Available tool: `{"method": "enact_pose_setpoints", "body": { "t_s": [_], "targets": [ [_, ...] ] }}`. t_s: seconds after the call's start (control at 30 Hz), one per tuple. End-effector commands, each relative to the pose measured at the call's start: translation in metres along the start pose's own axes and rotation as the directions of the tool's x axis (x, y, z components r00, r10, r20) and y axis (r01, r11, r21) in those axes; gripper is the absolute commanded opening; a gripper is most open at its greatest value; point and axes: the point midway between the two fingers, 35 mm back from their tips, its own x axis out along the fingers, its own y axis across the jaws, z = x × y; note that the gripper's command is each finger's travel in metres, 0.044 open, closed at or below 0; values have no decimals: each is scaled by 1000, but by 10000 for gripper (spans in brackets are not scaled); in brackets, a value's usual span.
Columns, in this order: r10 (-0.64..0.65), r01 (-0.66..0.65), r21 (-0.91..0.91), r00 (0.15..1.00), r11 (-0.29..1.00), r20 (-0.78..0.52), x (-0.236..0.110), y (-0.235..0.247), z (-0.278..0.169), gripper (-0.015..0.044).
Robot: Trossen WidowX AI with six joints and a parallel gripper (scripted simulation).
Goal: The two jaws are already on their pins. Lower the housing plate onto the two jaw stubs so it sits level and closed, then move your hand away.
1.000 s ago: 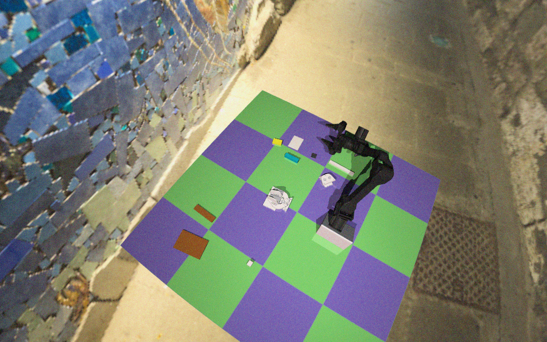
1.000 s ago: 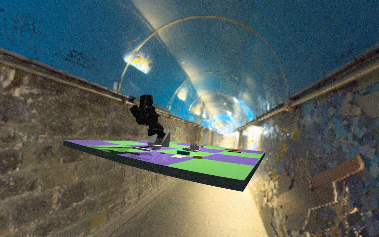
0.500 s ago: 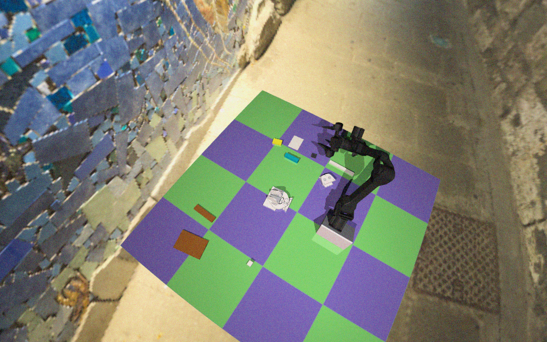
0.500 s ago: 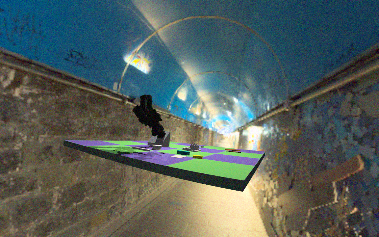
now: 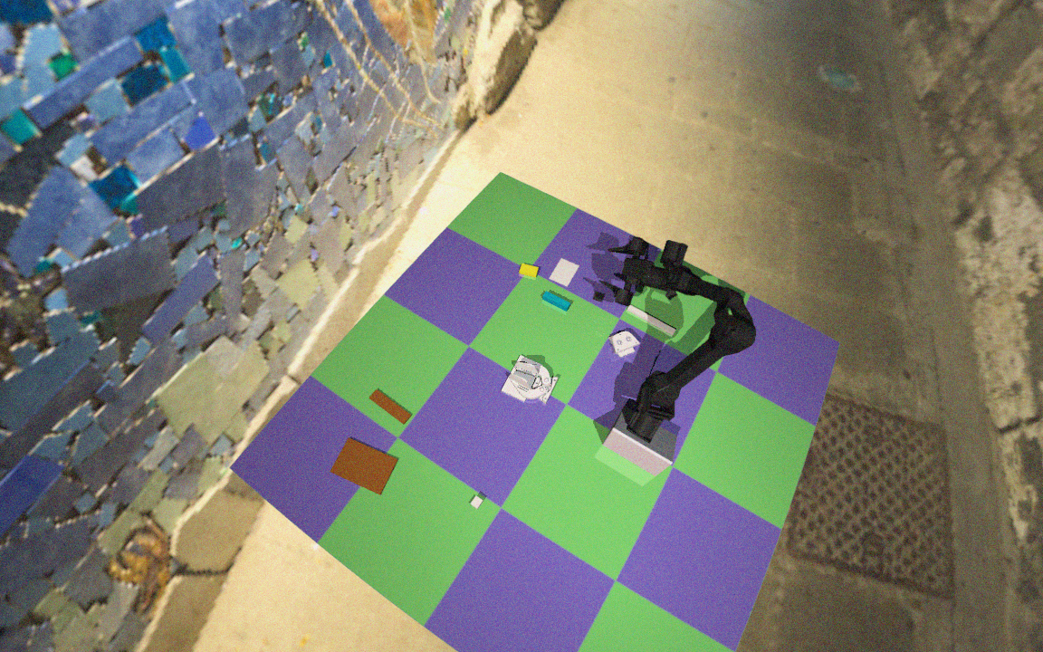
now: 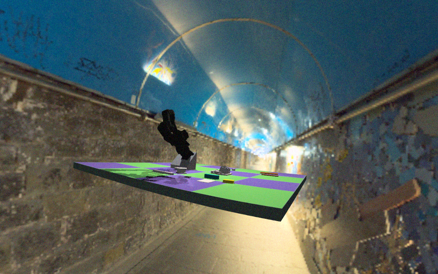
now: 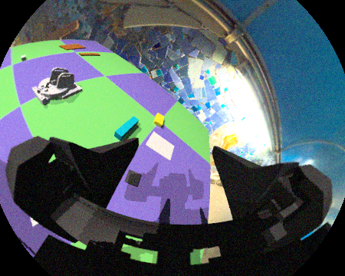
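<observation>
A white base (image 5: 542, 392) (image 7: 40, 91) lies on the checkered mat, with two upright grey jaws (image 5: 524, 374) (image 6: 225, 169) (image 7: 63, 78) side by side on it. Their pins and stubs are too small to make out. A small white plate with two round marks (image 5: 623, 343) (image 6: 180, 169), which looks like the housing plate, lies apart from the base, nearer the arm. My gripper (image 5: 602, 274) (image 7: 175, 146) is wide open and empty. It is raised well above the mat, on the far side of the white plate from the arm's foot, away from both parts.
Near the gripper's side lie a teal block (image 5: 556, 301) (image 7: 126, 128), a yellow block (image 5: 529, 271) (image 7: 159, 119), a white square (image 5: 564, 272) (image 7: 161, 146), a dark square (image 7: 133, 178) and a white bar (image 5: 652, 320). A brown plate (image 5: 364, 465), brown bar (image 5: 389, 406) and small white cube (image 5: 476, 502) lie farther off.
</observation>
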Motion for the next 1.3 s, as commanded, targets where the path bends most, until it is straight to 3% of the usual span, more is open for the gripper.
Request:
{"method": "enact_pose_setpoints", "body": {
  "t_s": [0.0, 0.7, 1.27],
  "targets": [
    [38, -35, 90, 999, 995, -28, 2, 8, 1, 440],
    [234, -137, 466, 959, 874, -157, 5, 49, 7, 440],
    [411, -111, 705, 871, 700, -271, -4, 86, 12, 440]
  ]
}}
